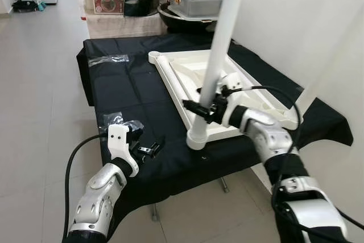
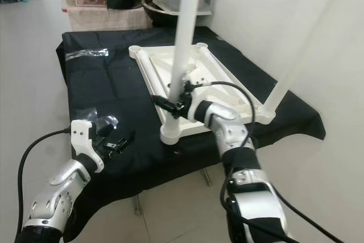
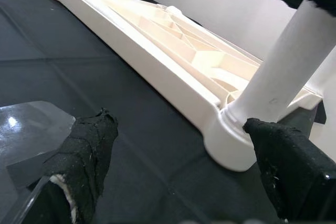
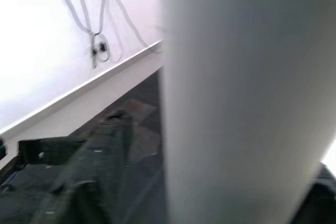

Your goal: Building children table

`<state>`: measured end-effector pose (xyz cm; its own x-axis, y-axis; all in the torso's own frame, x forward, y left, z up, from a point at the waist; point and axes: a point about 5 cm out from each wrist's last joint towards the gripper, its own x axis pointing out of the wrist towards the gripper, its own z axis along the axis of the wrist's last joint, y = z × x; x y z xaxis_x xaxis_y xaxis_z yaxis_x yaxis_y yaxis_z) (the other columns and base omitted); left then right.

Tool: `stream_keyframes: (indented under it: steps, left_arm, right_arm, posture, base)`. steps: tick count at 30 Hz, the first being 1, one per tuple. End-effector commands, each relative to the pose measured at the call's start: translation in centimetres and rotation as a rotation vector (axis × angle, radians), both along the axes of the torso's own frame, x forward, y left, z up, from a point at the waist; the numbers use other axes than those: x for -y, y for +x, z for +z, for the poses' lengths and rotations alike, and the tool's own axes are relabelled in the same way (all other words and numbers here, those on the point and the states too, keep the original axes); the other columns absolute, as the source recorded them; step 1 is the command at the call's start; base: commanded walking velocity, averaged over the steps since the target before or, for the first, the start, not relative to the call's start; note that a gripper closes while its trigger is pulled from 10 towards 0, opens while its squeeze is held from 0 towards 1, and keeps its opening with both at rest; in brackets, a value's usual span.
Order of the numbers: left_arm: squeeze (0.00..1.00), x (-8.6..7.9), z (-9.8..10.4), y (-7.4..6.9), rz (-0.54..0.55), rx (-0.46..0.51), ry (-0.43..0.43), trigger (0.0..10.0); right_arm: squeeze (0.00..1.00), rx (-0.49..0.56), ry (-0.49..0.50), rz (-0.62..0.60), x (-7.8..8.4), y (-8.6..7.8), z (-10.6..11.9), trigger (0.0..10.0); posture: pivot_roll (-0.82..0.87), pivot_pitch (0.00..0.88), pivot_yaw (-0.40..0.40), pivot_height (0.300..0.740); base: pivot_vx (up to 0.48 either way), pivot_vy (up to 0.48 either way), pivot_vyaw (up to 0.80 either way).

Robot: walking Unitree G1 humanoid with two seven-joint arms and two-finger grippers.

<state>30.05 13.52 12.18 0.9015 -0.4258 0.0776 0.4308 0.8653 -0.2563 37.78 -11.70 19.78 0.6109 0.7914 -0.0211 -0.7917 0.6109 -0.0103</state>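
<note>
My left hand (image 1: pixel 149 149) hovers with fingers spread over the black-draped counter (image 1: pixel 136 92) near its front edge, beside crumpled plastic wrap (image 1: pixel 114 119). Bare cloth lies between it and the upturned white tabletop (image 1: pixel 196 78). At the tabletop's near corner socket stands an upright white leg (image 1: pixel 219 55); my right hand (image 1: pixel 199 108) is open around it low down. A second leg (image 2: pixel 307 49) rises by the wall.

Cream-white tabletop (image 1: pixel 187 75) and matching white leg (image 1: pixel 219 61) at frame centre lie on a plain black cloth (image 1: pixel 136 95); floor (image 1: pixel 40 83) at left pale grey tile, wall (image 1: pixel 307 21) at upper right off-white, arms silver with black fingers (image 3: pixel 84 156).
</note>
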Motion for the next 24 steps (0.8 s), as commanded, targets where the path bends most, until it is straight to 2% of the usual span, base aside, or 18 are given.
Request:
stream_keyframes:
  steps: [1, 2, 3, 4, 5, 8, 10, 11, 12, 13, 14, 15, 16, 18, 19, 20, 21, 24]
  left_arm:
    - [0.00, 0.2, -0.3, 0.0, -0.004, -0.006, -0.007, 10.0]
    - [0.00, 0.2, -0.3, 0.0, -0.004, -0.006, -0.007, 10.0]
    - [0.00, 0.2, -0.3, 0.0, -0.003, -0.006, -0.008, 10.0]
    - [0.00, 0.2, -0.3, 0.0, -0.003, -0.006, -0.008, 10.0]
    - [0.00, 0.3, -0.3, 0.0, -0.002, -0.006, -0.009, 10.0]
    - [0.00, 0.3, -0.3, 0.0, -0.003, -0.006, -0.011, 10.0]
    - [0.00, 0.3, -0.3, -0.1, -0.005, -0.006, -0.014, 10.0]
    - [0.00, 0.3, -0.3, -0.1, -0.005, -0.006, -0.014, 10.0]
    - [0.00, 0.3, -0.3, -0.1, -0.006, -0.006, -0.016, 10.0]
    - [0.00, 0.3, -0.3, -0.1, -0.006, -0.006, -0.016, 10.0]
    - [0.00, 0.2, -0.3, -0.2, -0.007, -0.005, -0.016, 10.0]
    - [0.00, 0.2, -0.3, -0.2, -0.007, -0.005, -0.016, 10.0]
    - [0.00, 0.2, -0.3, -0.2, -0.006, -0.005, -0.017, 10.0]
    - [0.00, 0.2, -0.3, -0.2, -0.006, -0.005, -0.017, 10.0]
    - [0.00, 0.1, -0.3, -0.3, -0.005, -0.004, -0.016, 10.0]
    - [0.00, 0.0, -0.3, -0.3, -0.005, -0.004, -0.013, 10.0]
    - [0.00, -0.1, -0.2, -0.3, -0.004, -0.004, -0.010, 10.0]
    - [0.00, -0.1, -0.2, -0.4, -0.005, -0.004, -0.007, 10.0]
  right_arm:
    - [0.00, -0.003, -0.012, 0.039, -1.1, 0.0, -0.6, 4.4]
    - [0.00, -0.003, -0.012, 0.039, -1.1, 0.0, -0.6, 4.4]
    - [0.00, -0.002, -0.018, 0.001, -1.4, 0.3, -0.7, 1.3]
    - [0.00, -0.002, -0.018, 0.001, -1.4, 0.3, -0.7, 1.3]
    - [0.00, -0.010, -0.008, -0.053, -1.4, 0.6, -0.9, 0.0]
    - [0.00, -0.019, 0.002, -0.106, -1.1, 0.9, -1.1, 0.0]
    - [0.00, -0.058, -0.030, -0.274, 0.0, 1.4, -2.0, 0.0]
    - [0.00, -0.058, -0.030, -0.274, 0.0, 1.4, -2.0, 0.0]
    - [0.00, -0.100, -0.052, -0.474, 1.4, 1.8, -2.8, 0.0]
    - [0.00, -0.100, -0.052, -0.474, 1.4, 1.8, -2.8, 0.0]
    - [0.00, -0.164, -0.064, -0.782, 3.8, 1.9, -3.8, 0.0]
    - [0.00, -0.164, -0.064, -0.782, 3.8, 1.9, -3.8, 0.0]
    - [0.00, -0.203, -0.081, -1.030, 5.9, 1.2, -4.9, 0.0]
    - [0.00, -0.203, -0.081, -1.030, 5.9, 1.2, -4.9, 0.0]
    - [0.00, -0.210, -0.095, -1.179, 6.7, 0.1, -5.4, 0.0]
    - [0.00, -0.187, -0.088, -1.198, 6.1, -0.7, -5.3, 0.9]
    - [0.00, -0.159, -0.063, -1.150, 4.9, -1.3, -4.7, 9.9]
    - [0.00, -0.111, -0.036, -1.066, 3.1, -1.8, -3.6, 10.0]
  posture:
    - [0.02, 0.000, -0.146, 0.740]
    - [0.02, 0.000, -0.146, 0.740]
    - [0.02, 0.000, -0.147, 0.740]
    - [0.02, 0.000, -0.147, 0.740]
    - [0.01, 0.000, -0.147, 0.740]
    - [0.01, 0.000, -0.146, 0.740]
    - [0.01, 0.000, -0.146, 0.740]
    - [0.01, 0.000, -0.146, 0.740]
    - [0.01, 0.000, -0.145, 0.740]
    - [0.01, 0.000, -0.145, 0.740]
    - [0.00, 0.000, -0.140, 0.740]
    - [0.00, 0.000, -0.140, 0.740]
    - [0.00, 0.000, -0.135, 0.740]
    - [0.00, 0.000, -0.135, 0.740]
    - [0.00, 0.000, -0.128, 0.740]
    - [0.00, 0.000, -0.123, 0.740]
    - [-0.01, 0.000, -0.115, 0.740]
    - [-0.01, 0.000, -0.114, 0.740]
  base:
    - [0.000, 0.000, 0.00]
    - [0.000, 0.000, 0.00]
    - [0.000, 0.000, 0.00]
    - [0.000, 0.000, 0.00]
    - [0.000, 0.000, 0.00]
    - [0.000, 0.000, 0.00]
    - [0.000, 0.000, 0.00]
    - [0.000, 0.000, 0.00]
    - [0.000, 0.000, 0.00]
    - [0.000, 0.000, 0.00]
    - [0.000, 0.000, 0.00]
    - [0.000, 0.000, 0.00]
    - [0.000, 0.000, 0.00]
    - [0.000, 0.000, 0.00]
    - [0.000, 0.000, 0.00]
    - [0.000, 0.000, 0.00]
    - [0.000, 0.000, 0.00]
    - [0.000, 0.000, 0.00]
